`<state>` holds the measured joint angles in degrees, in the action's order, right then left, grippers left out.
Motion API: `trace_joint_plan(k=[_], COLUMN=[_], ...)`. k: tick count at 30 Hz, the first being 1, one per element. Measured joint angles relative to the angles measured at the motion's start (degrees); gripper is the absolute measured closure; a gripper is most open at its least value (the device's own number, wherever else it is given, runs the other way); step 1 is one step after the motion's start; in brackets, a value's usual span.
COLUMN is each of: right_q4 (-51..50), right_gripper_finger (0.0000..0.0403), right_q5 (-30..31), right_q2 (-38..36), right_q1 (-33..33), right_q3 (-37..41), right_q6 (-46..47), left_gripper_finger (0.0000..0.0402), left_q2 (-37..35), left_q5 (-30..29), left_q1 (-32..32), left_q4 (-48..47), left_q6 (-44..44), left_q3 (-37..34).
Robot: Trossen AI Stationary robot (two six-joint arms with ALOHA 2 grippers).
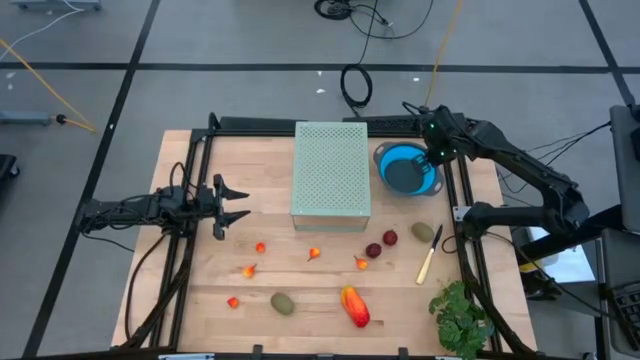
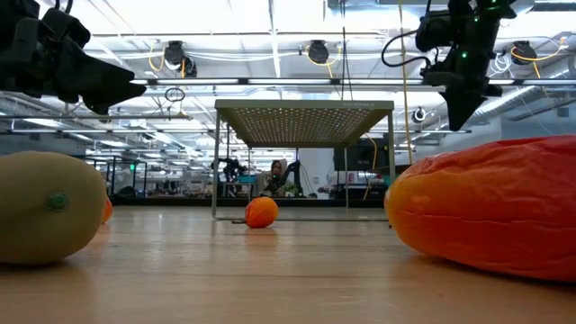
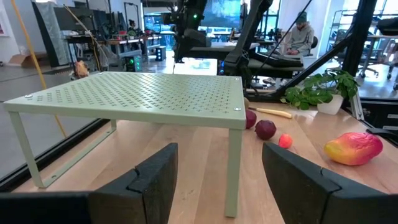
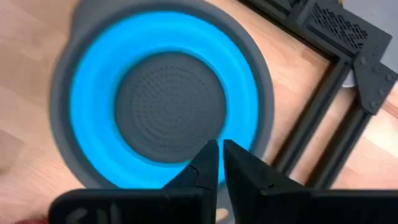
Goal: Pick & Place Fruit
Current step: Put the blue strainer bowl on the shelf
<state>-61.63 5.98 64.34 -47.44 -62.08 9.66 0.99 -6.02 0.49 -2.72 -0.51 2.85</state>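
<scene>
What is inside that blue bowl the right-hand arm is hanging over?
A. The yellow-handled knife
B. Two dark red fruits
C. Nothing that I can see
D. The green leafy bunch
C: the blue bowl shows only its bare grey perforated bottom under the right gripper, whose fingers are nearly together and hold nothing.

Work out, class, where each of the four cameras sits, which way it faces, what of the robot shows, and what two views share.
High: overhead, straight down; both arms, table.
Low: table height, level across; oblong fruit close, both arms above.
Left wrist: on the left arm, facing the green rack; open left hand.
Right wrist: on the right arm, looking down into the blue bowl; right hand nearly shut.
Shared: rack in high and left wrist.
</scene>
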Motion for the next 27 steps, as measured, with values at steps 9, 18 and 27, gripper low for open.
trace_joint_plan(k=[9, 18, 27], right_q4=[0.14, 0.54, 0.50], right_gripper_finger=[0.0301, 0.0201, 0.0144], right_q5=[-0.07, -0.07, -0.09], right_q2=[2.56, 4.87, 8.77], right_q1=[-3.12, -4.71, -6.56], right_q3=[0.00, 0.02, 0.04], right_q6=[-5.05, -5.86, -5.93], left_gripper_finger=[0.0167, 0.0167, 0.0167], left_q2=[0.00, 0.00, 0.00], left_q5=[0.02, 0.02, 0.04], left_q1=[0.00, 0.02, 0.00], left_q4=[0.00, 0.00, -0.02], left_q6=[0.02, 0.02, 0.02], left_q3=[0.00, 0.00, 0.00])
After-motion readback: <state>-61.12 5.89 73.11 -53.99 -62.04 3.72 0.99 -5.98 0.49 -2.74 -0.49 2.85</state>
